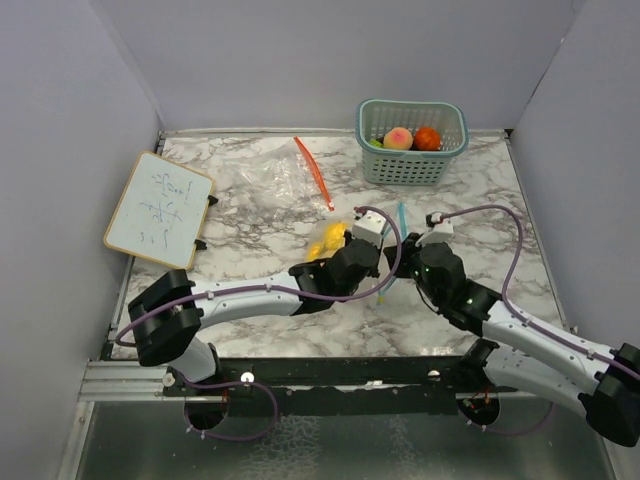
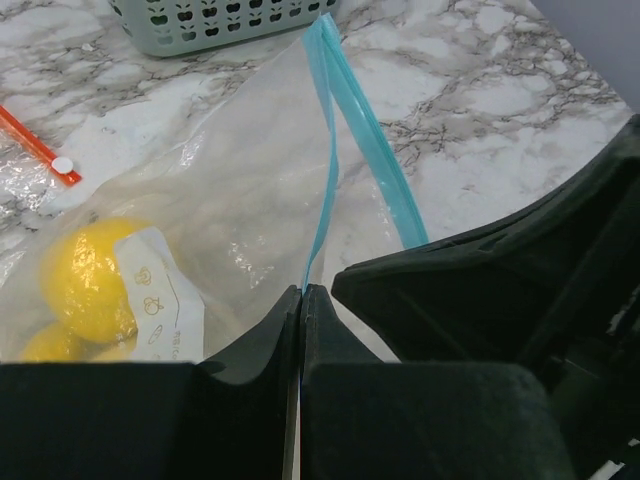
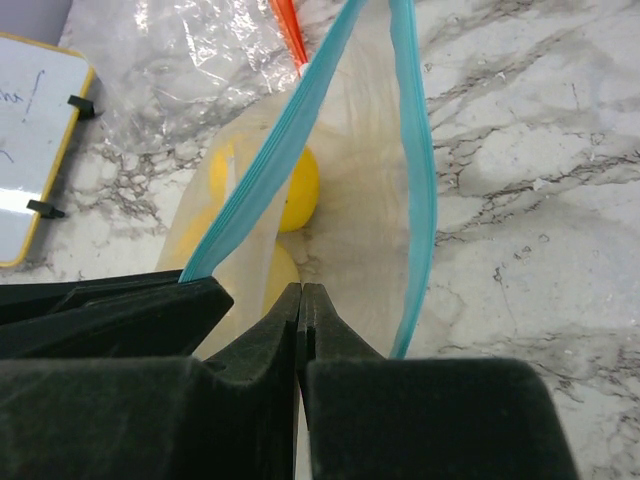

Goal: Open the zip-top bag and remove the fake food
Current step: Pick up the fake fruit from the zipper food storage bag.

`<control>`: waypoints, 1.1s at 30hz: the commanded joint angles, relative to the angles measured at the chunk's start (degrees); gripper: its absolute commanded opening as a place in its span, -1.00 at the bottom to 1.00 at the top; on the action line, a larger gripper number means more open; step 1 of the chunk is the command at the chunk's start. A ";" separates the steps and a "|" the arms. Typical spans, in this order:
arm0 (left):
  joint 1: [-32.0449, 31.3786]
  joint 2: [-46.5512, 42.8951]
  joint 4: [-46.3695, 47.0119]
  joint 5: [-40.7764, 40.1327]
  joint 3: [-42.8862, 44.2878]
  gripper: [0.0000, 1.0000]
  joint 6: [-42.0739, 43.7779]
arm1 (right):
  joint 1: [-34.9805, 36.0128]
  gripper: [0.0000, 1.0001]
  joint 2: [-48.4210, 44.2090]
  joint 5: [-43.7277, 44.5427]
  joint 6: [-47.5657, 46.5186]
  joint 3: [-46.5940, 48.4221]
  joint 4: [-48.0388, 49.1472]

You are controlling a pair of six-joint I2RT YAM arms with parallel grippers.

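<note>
Seen from above, two black robot arms met at the centre of a marble table (image 1: pixel 530 250), holding a clear zip-top bag (image 2: pixel 250 180) between them. The left gripper (image 2: pixel 301 292) had its fingers pressed together on the bag's film just beside the blue zip strips (image 3: pixel 415 150). The right gripper (image 3: pixel 300 290) was likewise pinched shut on the bag's opposite edge. In the right wrist view the two strips stood apart, so the mouth looked open. Yellow fruits (image 2: pixel 88 275) still lay inside, at the lower left of the left wrist view, so removal remained to be done. At the upper right a teal basket (image 1: pixel 412 168) held a peach (image 1: pixel 399 138) and an orange (image 1: pixel 427 138). A second bag (image 1: pixel 275 175), orange-zipped and seemingly empty, lay at upper centre, and a whiteboard (image 1: pixel 158 208) at the left.
</note>
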 commanded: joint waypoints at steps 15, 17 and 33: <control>-1.64 -3.61 2.96 5.40 1.15 -1.00 -2.03 | -3.85 -0.96 18.22 -17.70 9.64 -8.91 33.74; -1.73 -2.59 3.43 6.72 1.11 -0.89 -2.24 | -4.84 -0.96 20.54 -20.48 10.15 -10.58 38.77; 26.26 -21.10 6.57 19.27 -24.57 0.51 -16.39 | -10.38 -0.96 16.91 -23.16 7.15 -17.49 42.35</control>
